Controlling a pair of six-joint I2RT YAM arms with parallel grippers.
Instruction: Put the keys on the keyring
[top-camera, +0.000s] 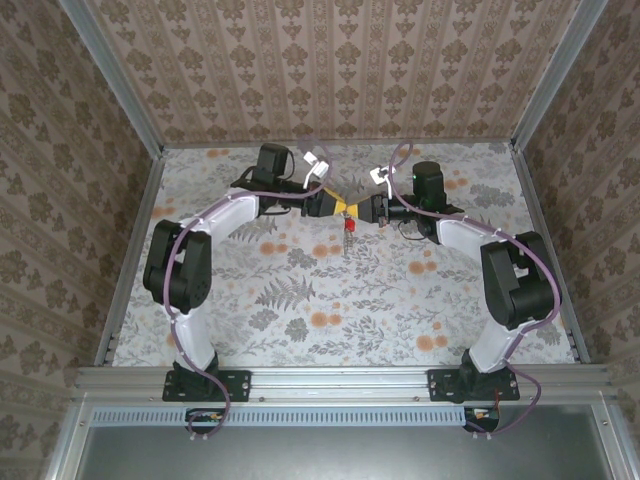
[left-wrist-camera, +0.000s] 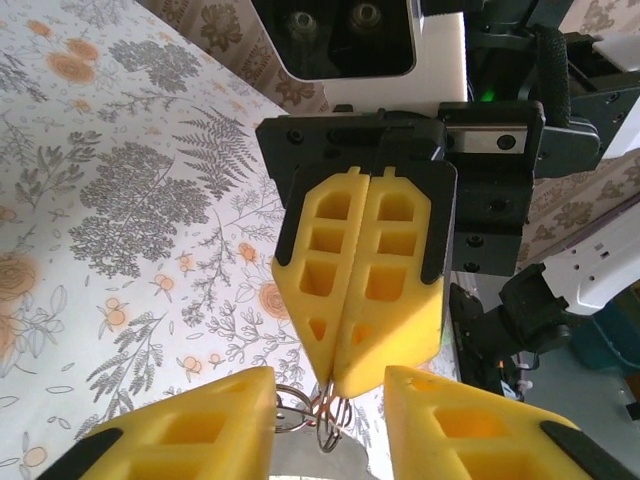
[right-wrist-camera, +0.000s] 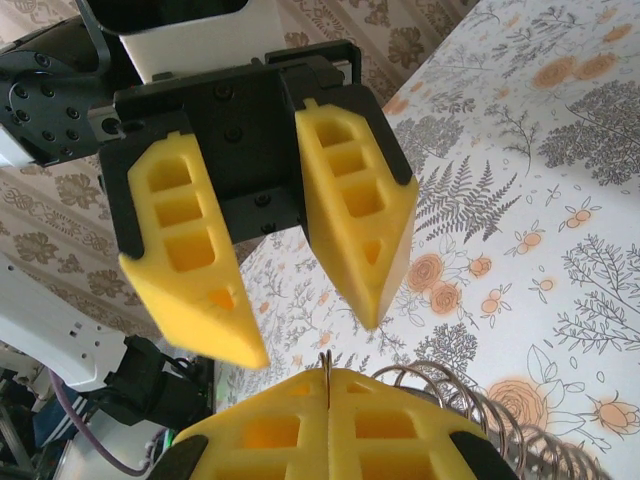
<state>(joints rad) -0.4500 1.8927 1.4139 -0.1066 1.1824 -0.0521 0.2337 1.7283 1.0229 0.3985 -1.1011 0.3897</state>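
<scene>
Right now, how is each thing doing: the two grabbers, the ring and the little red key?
Left gripper: open, fingers apart, holding nothing.
Right gripper: shut, pinching the key ring.
Key ring: held at the right gripper's tip, in the air.
Red key: just below the two grippers; too small to tell if it is on the ring.

Floral tabletop (top-camera: 300, 320), patterned wallpapered walls (top-camera: 340, 70)

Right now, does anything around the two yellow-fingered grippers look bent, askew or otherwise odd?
Yes. The grey metal wire keyring, pinched in the shut right gripper, spreads beside it in separate turns like a stretched spring rather than one flat loop. Whether it is damaged cannot be told.
</scene>
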